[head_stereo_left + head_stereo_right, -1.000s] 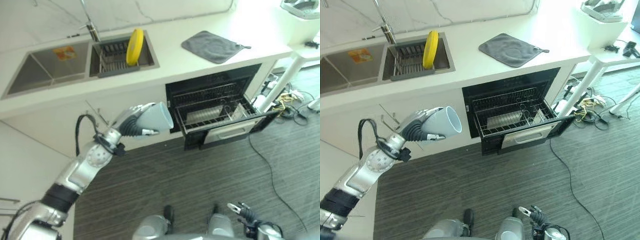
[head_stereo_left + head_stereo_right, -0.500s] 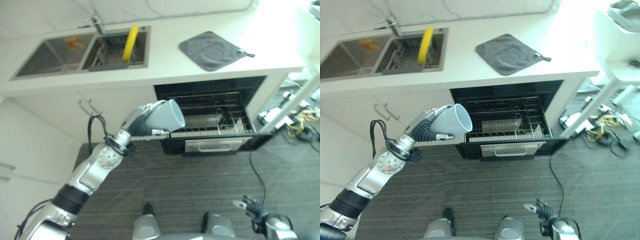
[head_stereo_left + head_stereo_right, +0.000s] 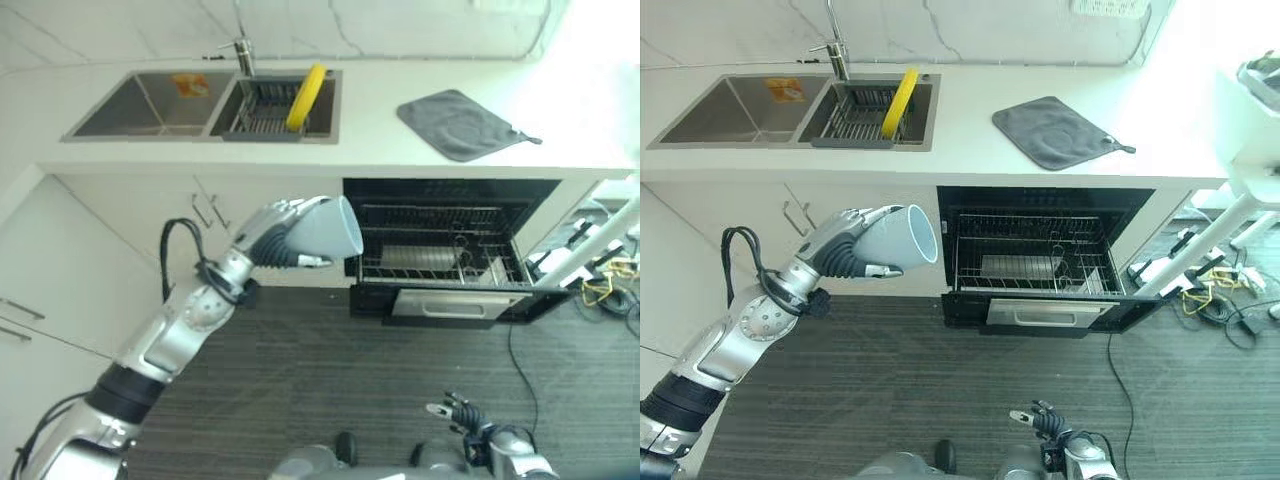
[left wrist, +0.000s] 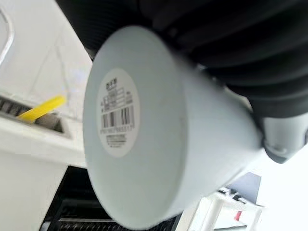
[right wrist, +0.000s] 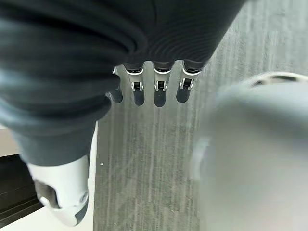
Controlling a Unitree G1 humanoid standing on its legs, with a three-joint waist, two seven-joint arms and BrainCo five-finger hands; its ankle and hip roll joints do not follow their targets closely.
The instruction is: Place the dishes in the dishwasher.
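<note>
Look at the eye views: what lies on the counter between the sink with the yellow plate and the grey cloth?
Nothing. In the right eye view the white counter is bare between the sink holding the yellow plate and the grey cloth.

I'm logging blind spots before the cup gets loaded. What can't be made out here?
- Left hand fingers: hidden behind the cup in the eye views, and behind the cup and ribbed cover in the left wrist view.
- Dishwasher rack contents: too small to identify in the eye views.
- Yellow plate: edge-on in the sink rack, face unseen.
</note>
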